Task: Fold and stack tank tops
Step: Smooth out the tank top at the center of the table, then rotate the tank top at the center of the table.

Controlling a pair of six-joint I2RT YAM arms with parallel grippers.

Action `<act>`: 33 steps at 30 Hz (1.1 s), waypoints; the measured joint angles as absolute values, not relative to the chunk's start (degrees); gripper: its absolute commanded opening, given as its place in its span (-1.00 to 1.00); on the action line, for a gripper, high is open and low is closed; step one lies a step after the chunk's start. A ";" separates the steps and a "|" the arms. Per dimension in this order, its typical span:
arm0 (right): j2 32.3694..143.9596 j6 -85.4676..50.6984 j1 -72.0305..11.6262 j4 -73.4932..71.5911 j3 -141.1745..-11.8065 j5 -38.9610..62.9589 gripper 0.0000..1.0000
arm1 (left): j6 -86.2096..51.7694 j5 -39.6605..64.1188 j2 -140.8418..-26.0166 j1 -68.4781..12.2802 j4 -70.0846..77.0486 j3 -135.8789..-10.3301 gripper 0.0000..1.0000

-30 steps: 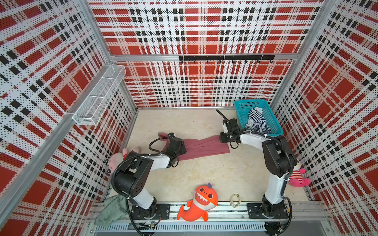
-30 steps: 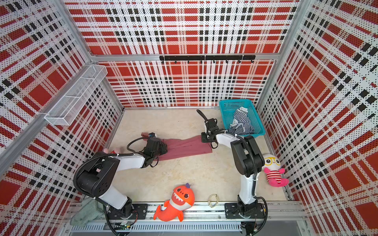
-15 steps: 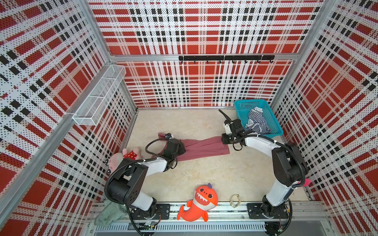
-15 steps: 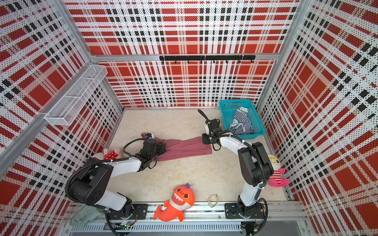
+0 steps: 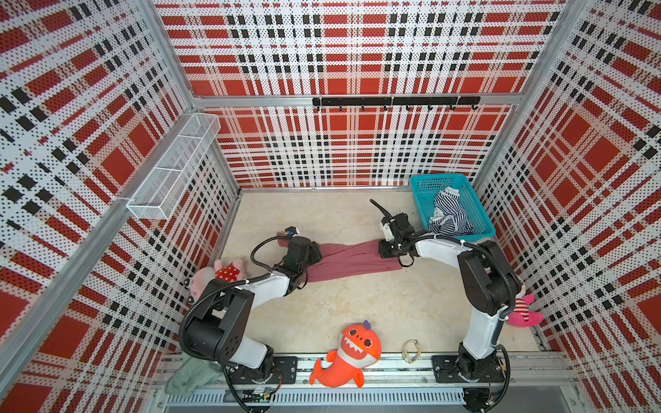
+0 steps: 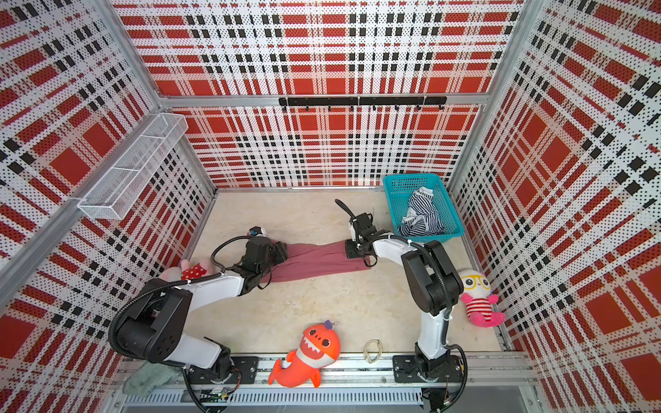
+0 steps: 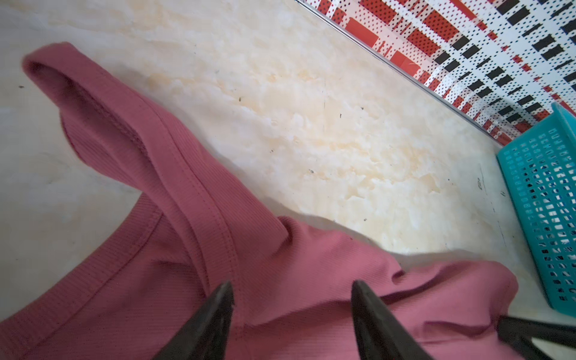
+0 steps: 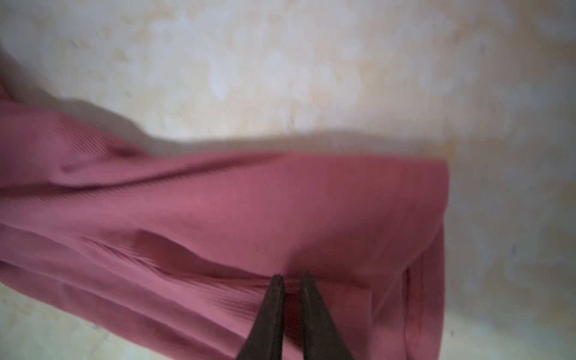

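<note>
The maroon tank top [image 5: 350, 259] lies stretched left to right across the middle of the floor in both top views [image 6: 314, 261]. My left gripper [image 7: 292, 283] is open, its fingers spread over the cloth just below a shoulder strap [image 7: 174, 156] at the top's left end [image 5: 314, 252]. At the right end [image 5: 388, 249], my right gripper [image 8: 290, 276] is shut on a ridge of maroon cloth near the hem. The striped tank top [image 5: 449, 214] lies crumpled in the teal basket [image 5: 439, 177] at the back right.
An orange shark plush [image 5: 352, 352] and a small ring [image 5: 411, 350] lie at the front edge. A pig plush [image 5: 218, 275] sits by the left wall, a white doll [image 6: 477, 300] by the right. A grey-green cloth [image 5: 189, 375] lies front left. A wire shelf [image 5: 171, 171] juts from the left wall.
The left jaws have spread wider over the strap end. The right jaws have narrowed onto the cloth at the hem end. Both arms' elbows have shifted a little.
</note>
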State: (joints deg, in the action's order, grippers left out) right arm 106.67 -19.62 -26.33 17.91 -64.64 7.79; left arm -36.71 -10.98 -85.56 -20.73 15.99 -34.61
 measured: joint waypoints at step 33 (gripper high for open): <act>102.80 -21.19 -27.24 16.84 -58.13 3.77 -0.76 | -37.52 -4.69 -103.83 -18.68 20.08 -43.66 -0.16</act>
